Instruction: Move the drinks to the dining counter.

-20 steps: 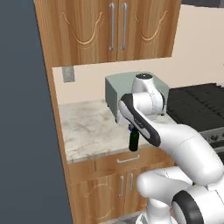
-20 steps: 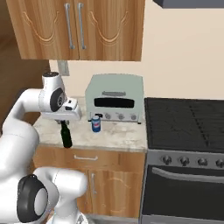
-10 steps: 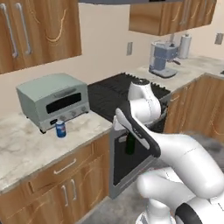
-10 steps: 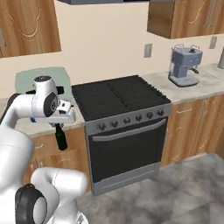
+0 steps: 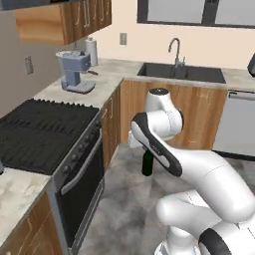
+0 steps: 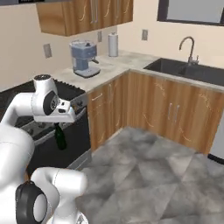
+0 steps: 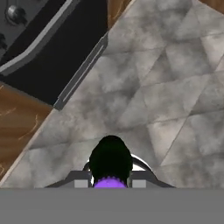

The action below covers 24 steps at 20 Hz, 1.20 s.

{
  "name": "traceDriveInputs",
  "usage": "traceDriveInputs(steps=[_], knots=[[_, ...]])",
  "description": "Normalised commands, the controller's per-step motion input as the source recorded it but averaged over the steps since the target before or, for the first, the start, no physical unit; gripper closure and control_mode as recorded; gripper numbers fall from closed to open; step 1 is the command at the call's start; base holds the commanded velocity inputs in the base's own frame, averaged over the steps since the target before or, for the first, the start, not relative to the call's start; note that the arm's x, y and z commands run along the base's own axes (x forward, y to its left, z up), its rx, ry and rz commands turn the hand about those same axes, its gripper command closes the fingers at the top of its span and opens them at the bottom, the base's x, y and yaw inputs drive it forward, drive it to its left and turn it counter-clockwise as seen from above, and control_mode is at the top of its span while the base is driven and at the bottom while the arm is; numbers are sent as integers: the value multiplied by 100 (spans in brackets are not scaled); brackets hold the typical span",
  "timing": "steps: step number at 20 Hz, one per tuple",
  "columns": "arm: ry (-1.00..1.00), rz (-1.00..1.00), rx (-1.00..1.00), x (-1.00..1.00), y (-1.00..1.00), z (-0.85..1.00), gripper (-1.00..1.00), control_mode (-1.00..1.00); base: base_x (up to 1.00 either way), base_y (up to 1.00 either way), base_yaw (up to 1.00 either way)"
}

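Grey stone floor (image 7: 175, 100) everywhere under the hand right now, with the black oven door (image 7: 48, 57) off to one side and the sink (image 6: 192, 70) and coffee machine (image 6: 84, 58) along the far counters. Gripper (image 7: 110, 181) is clamped on the bottle (image 5: 147, 163) just below its purple cap (image 7: 108, 183), so the dark body hangs straight down over the floor, upright, touching nothing else. My guess is it's smooth, rigid glass, not heavy but slippery, and it'd shatter if it dropped on that tile. Neck hold looks ok since the cap gives a bit of a lip, but the weight sits low and could swing when the base turns. Dining counter isn't anywhere in these shots, so it's mid-carry by my read
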Motion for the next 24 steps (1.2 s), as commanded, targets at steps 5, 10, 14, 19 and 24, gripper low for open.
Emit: traceDriveInputs(steps=[5,10,14,19,24], knots=[[0,0,0,0,0,0,100,100,0,-17,-91],[0,0,0,0,0,0,100,100,0,-7,-93],[0,0,0,0,0,0,100,100,0,-2,-93],[0,0,0,0,0,0,100,100,0,0,-92],[0,0,0,0,0,0,100,100,0,0,-92]])
